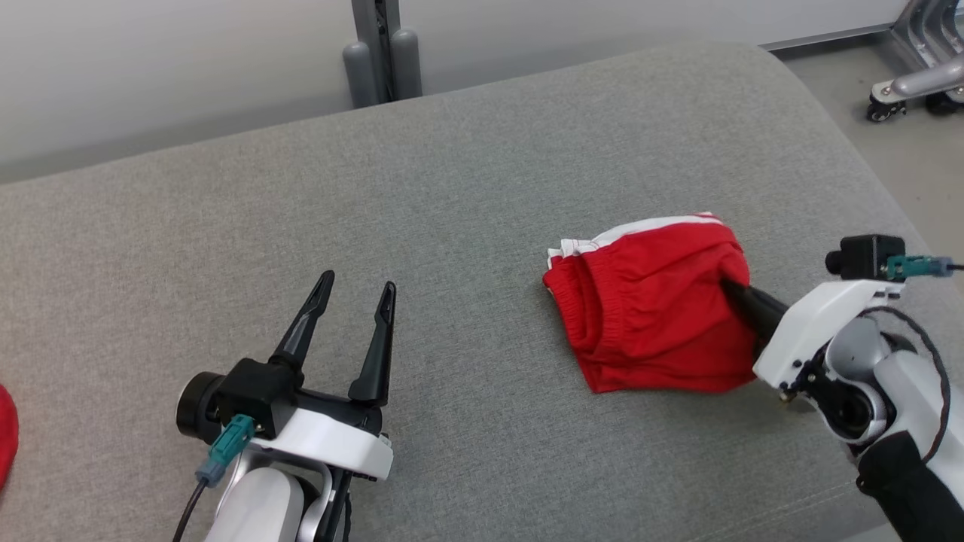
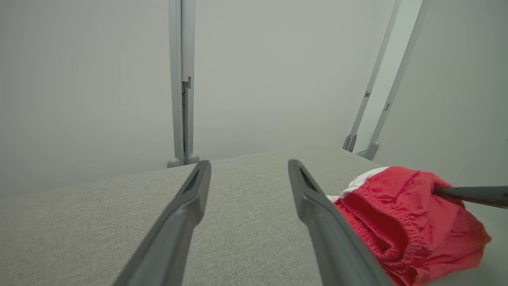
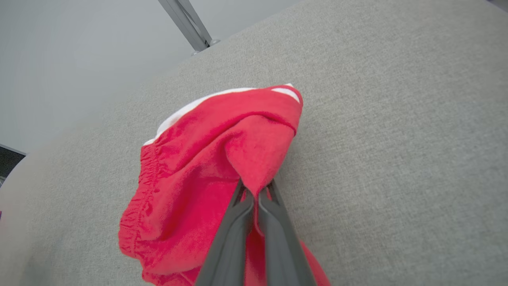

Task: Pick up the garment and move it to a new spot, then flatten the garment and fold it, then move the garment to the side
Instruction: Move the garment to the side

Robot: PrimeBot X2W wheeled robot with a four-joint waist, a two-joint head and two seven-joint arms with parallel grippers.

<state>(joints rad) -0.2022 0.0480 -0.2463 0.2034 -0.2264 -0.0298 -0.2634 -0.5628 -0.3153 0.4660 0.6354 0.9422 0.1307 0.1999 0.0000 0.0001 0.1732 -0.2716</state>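
Two dark right fingers (image 3: 238,226) are pressed together on a fold of the red shorts (image 1: 648,309), pinching the cloth, I think so it can be lifted and carried to a new spot. The shorts lie folded up on the right side of the grey bench (image 1: 452,188). The left fingers (image 1: 375,346) are spread wide and hold nothing, over bare bench, well apart from the shorts.

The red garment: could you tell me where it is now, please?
The garment lies right of centre on the grey cushion in the head view, pinched by the right gripper.
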